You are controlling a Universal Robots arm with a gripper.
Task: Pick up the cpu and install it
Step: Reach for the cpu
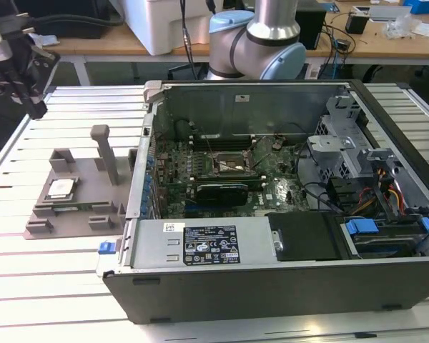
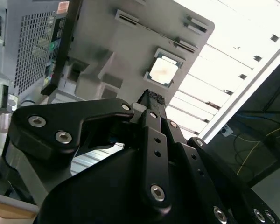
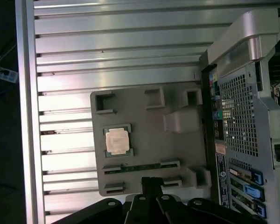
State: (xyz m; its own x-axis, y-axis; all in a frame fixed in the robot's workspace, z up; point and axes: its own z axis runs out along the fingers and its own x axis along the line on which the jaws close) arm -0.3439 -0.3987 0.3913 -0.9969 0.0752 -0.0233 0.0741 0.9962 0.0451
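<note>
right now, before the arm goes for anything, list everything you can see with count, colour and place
cpu: one, silvery top, seated in a tray pocket
tray: one, grey plastic with posts, on the table at the exterior view's left of the case
computer case: one, dark grey, lying open on the table
motherboard: one, green, inside the case
cpu socket: one, black-framed, mid motherboard
power supply: one, silver, labelled, inside the case's near wall
table: one, silver slatted metal
robot arm: one, silver and pale blue, behind the case
tool: one, black, shut, empty, above the table near the tray
</note>
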